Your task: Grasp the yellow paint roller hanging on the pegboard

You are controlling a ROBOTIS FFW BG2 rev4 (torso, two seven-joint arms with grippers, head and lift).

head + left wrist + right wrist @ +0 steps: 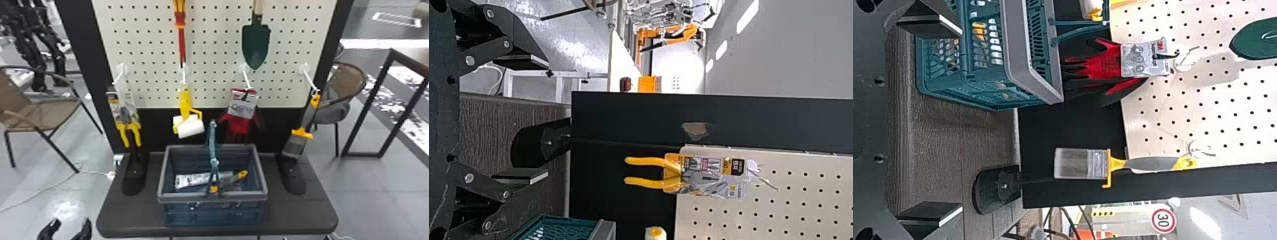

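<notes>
Grey tiled floor [79, 191] spreads around a dark wood-grained table [297, 217], and a white perforated pegboard [214, 41] in black frame stands ahead of the left gripper [71, 221]. This gripper is low at the robot's left, its two flat black fingers partly open. The yellow paint roller [185, 105] with a white roll hangs handle upward from a hook, farther forward than the left gripper, higher and to its right. More directly forward of that gripper hang the yellow-handled pliers [123, 116] in a clear package. To its right, on the table, is the blue-green plastic basket [212, 198] with grey rim, holding a white packet and a paintbrush with yellow-tipped handle. The right gripper [960, 120] has its fingers well open; the basket is ahead of it toward its left. Forward of this gripper hangs the grey-and-yellow flat paintbrush [1080, 164]. Red and black work gloves [1103, 62] hang between this paintbrush and the roller.
</notes>
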